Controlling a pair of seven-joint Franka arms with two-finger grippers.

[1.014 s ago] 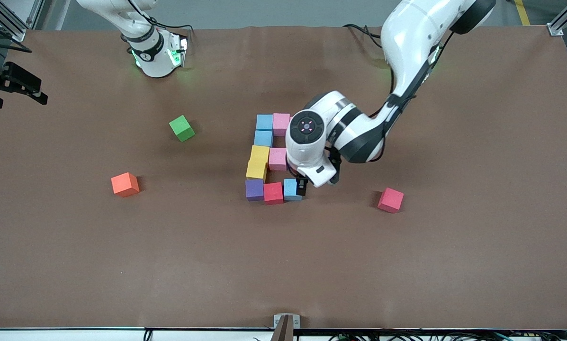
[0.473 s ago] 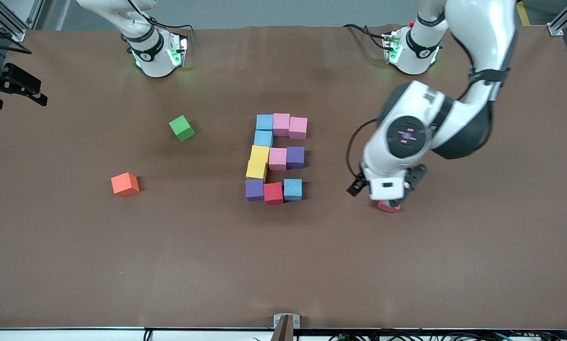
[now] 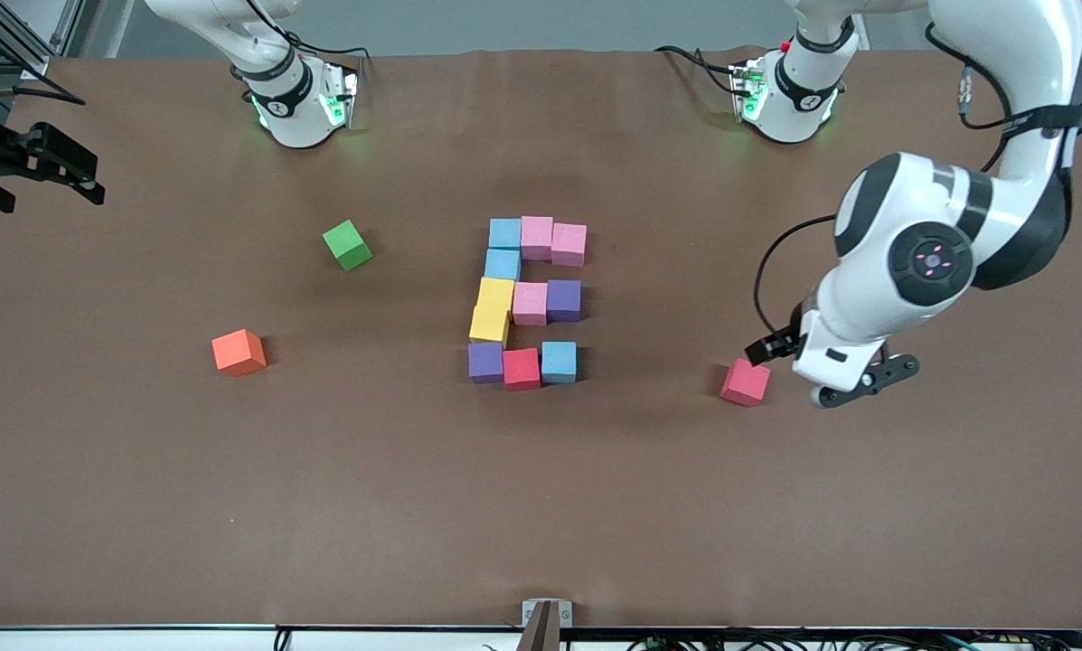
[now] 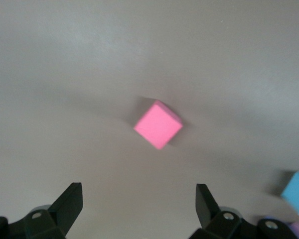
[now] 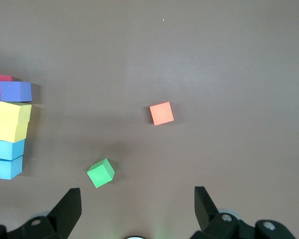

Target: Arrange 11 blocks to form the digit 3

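Your left gripper [image 3: 821, 366] hung over the tabletop [image 3: 866, 506] at the left arm's end, jaws spread wide and holding nothing. A loose pink-red cube [image 3: 746, 382] sat just beside it, beyond the fingertips [image 4: 65, 209] in the left wrist view but untouched.

Your right gripper [image 3: 39, 167] waited at the right arm's end of the tabletop, at the edge of the front view, its jaws likewise fully apart and empty.

The digit 3 [image 3: 527, 303] stood mid-table, eleven cubes touching. Its top bar, nearest the arm bases, ran light blue [image 3: 505, 232], pink [image 3: 537, 235], pink [image 3: 569, 243]. A light blue [image 3: 503, 264] link joined it to the middle bar of yellow [image 3: 495, 293], pink [image 3: 530, 303] and purple [image 3: 564, 300]. A second yellow [image 3: 489, 325], slightly skewed, joined that to the bar nearest the front camera: purple [image 3: 485, 362], red [image 3: 522, 368], light blue [image 3: 559, 361].

The green cube [image 3: 347, 244] and orange cube [image 3: 239, 352] lay well apart from the figure, toward the right arm's end, the orange one nearer the front camera.
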